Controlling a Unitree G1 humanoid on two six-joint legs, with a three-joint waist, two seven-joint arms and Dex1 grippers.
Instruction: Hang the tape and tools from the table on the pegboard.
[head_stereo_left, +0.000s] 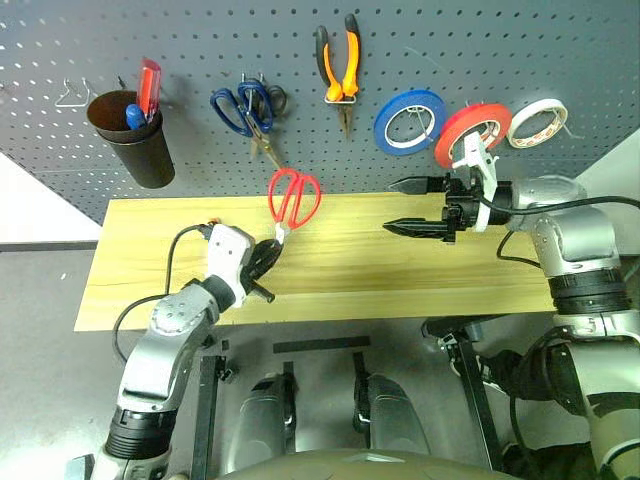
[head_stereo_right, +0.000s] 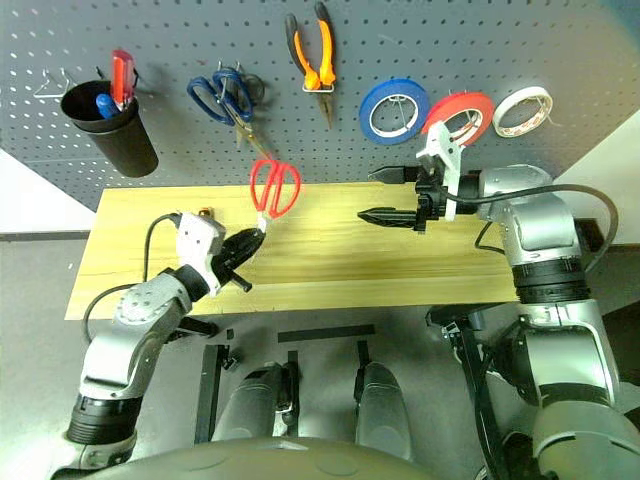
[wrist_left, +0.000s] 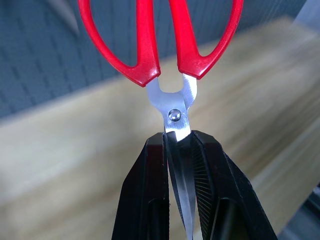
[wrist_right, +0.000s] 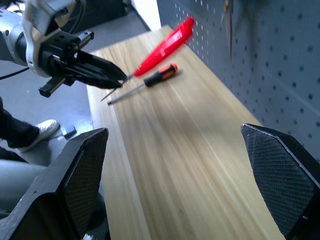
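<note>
Item: red-handled scissors (head_stereo_left: 294, 197), your left gripper (wrist_left: 178, 145) is clamping the blades, tips hidden between its fingers. Right gripper (head_stereo_left: 420, 207) is gaping, empty. Right wrist view is revealing the small screwdriver (wrist_right: 145, 83) on the table (head_stereo_left: 400, 262).

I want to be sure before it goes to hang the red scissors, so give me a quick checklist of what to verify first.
1. Grip: left gripper shut on the blades of the red scissors, just below the pivot: ok.
2. Handle loops free for a hook, pointing up toward the pegboard: ok.
3. Scissors lifted off the table: ok.
4. Free hook within reach: cannot tell.
5. Right gripper open, holding nothing, off to the side by the red tape: ok.
6. Small screwdriver lying on the table, not hung yet: not ok.
</note>
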